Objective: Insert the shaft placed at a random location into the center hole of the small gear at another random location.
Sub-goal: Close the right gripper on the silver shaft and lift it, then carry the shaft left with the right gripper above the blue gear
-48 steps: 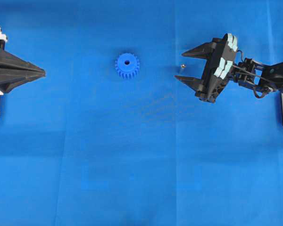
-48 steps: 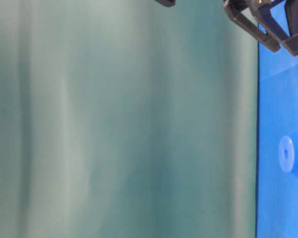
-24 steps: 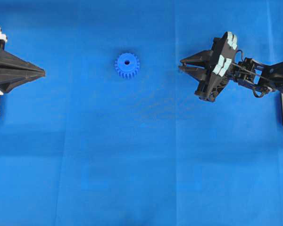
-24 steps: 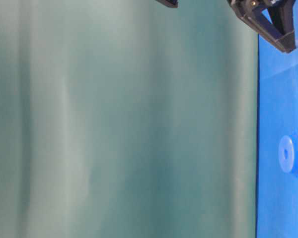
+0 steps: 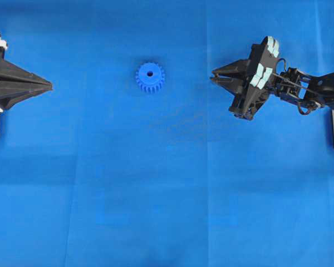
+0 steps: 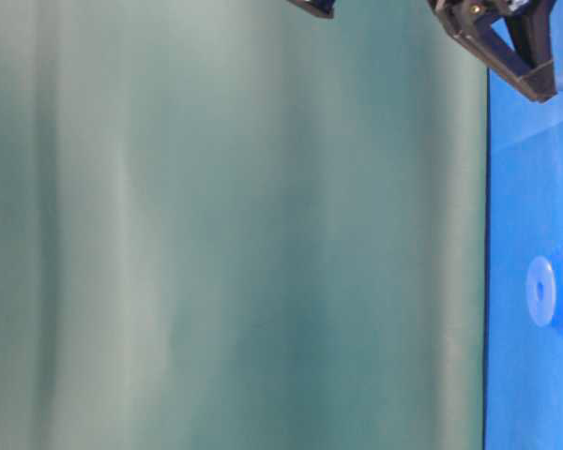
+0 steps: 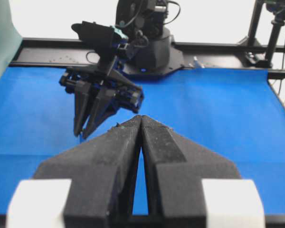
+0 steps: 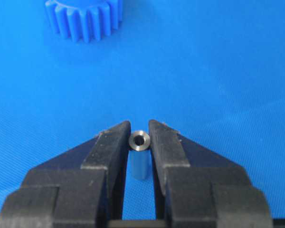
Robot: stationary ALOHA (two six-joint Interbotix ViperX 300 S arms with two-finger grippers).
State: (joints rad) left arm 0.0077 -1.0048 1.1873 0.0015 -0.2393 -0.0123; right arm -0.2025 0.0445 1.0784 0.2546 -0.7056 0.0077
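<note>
My right end effector [image 8: 139, 135] is clamped on the shaft [image 8: 139, 140], pinched upright between the fingertips. The small gear [image 5: 150, 77] lies flat on the bench [image 5: 167, 183], well apart to my left. I should lift straight, keep the pin vertical, and centre over the center hole [image 5: 150, 73] before lowering slowly.
</note>
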